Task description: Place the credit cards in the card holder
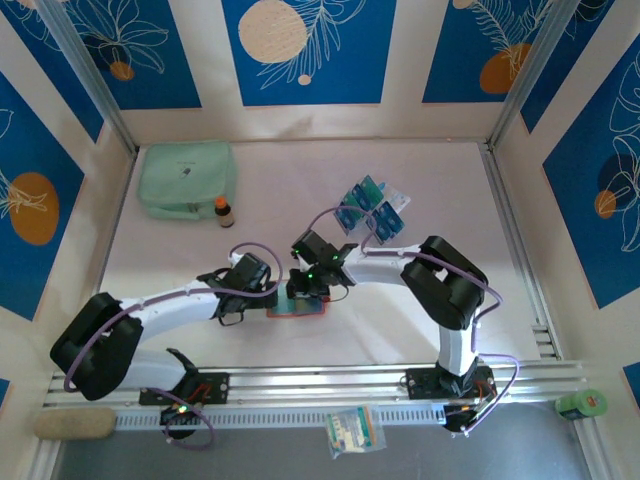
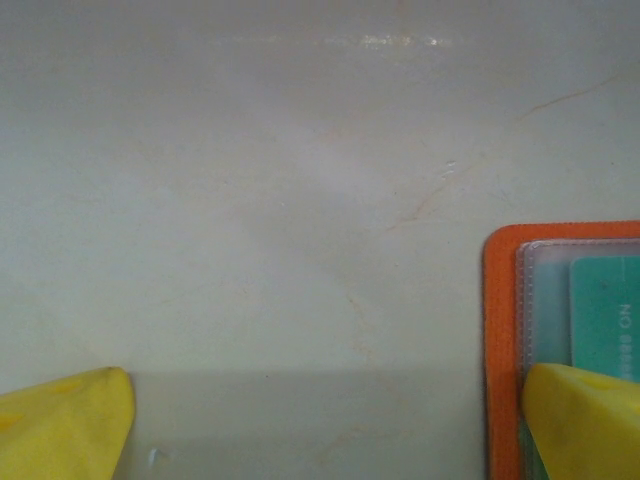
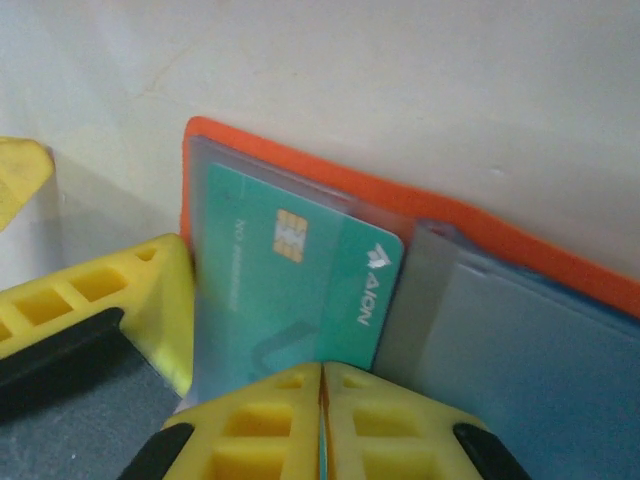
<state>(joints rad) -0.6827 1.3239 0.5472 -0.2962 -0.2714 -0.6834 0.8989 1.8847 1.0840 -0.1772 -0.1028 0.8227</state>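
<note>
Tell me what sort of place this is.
Probably a purpose-built robot test booth, not a home: printed blue panels wall in a pale table, two arms are bolted to an aluminium rail, and a pouch and bottle sit as props.

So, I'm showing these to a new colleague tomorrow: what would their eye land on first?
Probably the orange card holder, lying open near the front centre of the table. In the right wrist view a teal card with a gold chip sits partly under its clear pocket, with the right tool shut at the card's near edge. Further back, right of centre, loose blue cards lie fanned out.
</note>
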